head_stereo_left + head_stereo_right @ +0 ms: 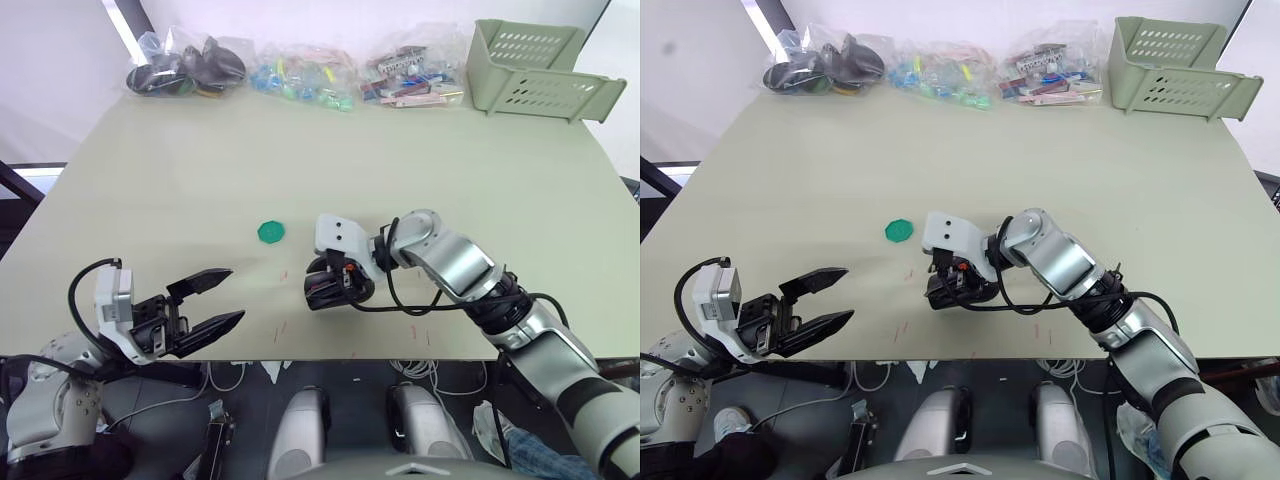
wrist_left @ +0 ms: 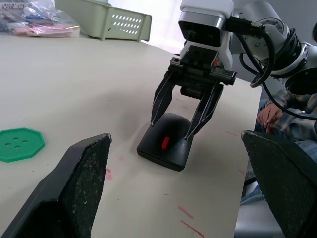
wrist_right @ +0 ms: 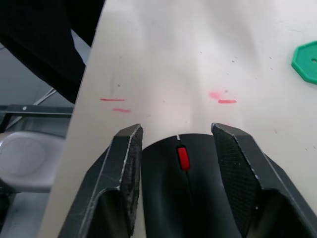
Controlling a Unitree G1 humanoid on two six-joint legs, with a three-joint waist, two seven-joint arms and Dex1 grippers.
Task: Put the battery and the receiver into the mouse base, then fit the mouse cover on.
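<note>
The mouse lies on the table near the front edge, its smooth black mouse cover sitting on top of the mouse base, with the red scroll wheel showing. My right gripper reaches down over it, and its fingers press against both sides of the mouse. My left gripper is open and holds nothing. It hovers at the table's front edge, well to the left of the mouse. The battery and the receiver are hidden.
A green scalloped disc lies left of the mouse. Bags of small parts line the back edge, with a pale green basket at the back right. A person's hand rests beyond the table's front edge, toward the right.
</note>
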